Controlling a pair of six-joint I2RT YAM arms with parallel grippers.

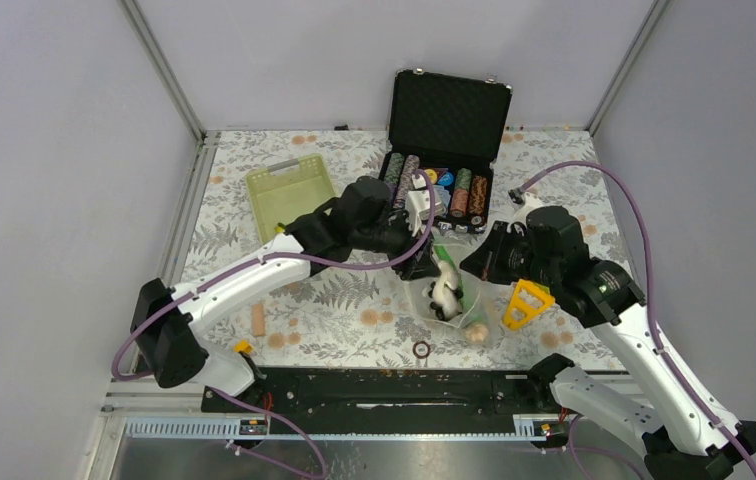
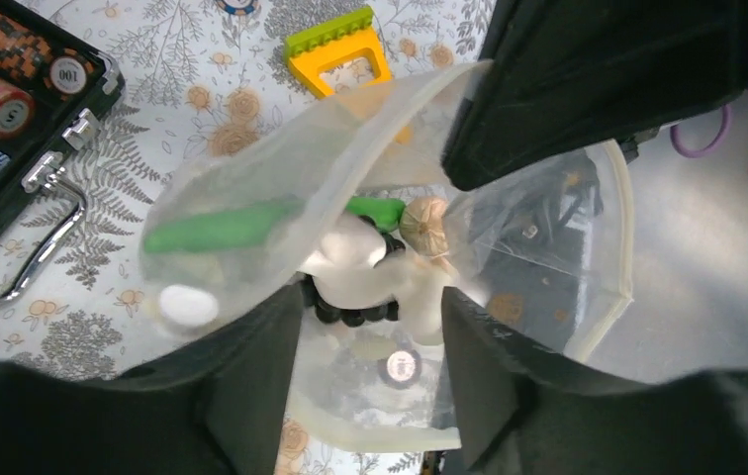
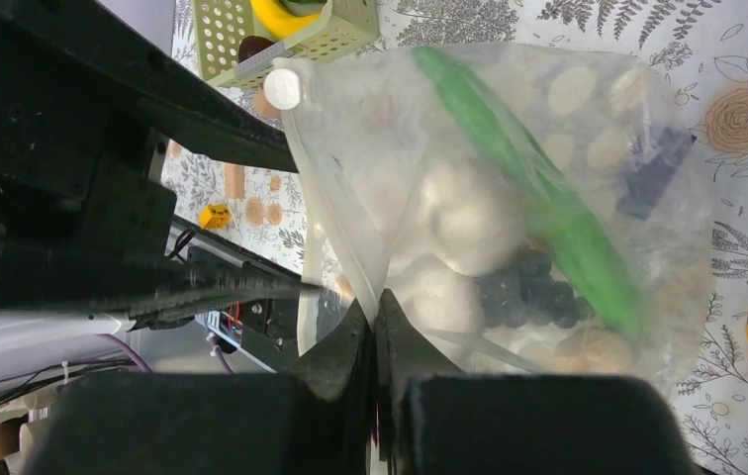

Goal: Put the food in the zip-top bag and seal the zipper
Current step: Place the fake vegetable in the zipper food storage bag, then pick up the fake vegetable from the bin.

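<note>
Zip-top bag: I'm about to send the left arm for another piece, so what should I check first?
1. right gripper pinching the zip-top bag at its rim: ok.
2. Bag mouth open: ok.
3. green piece, white bulbs and grape bunch inside the bag: ok.
4. left gripper jaws apart: ok. Clear of the food below: cannot tell.
5. All food bagged: not ok; a yellow banana sits in the green basket.
6. zipper sealed: not ok.
</note>
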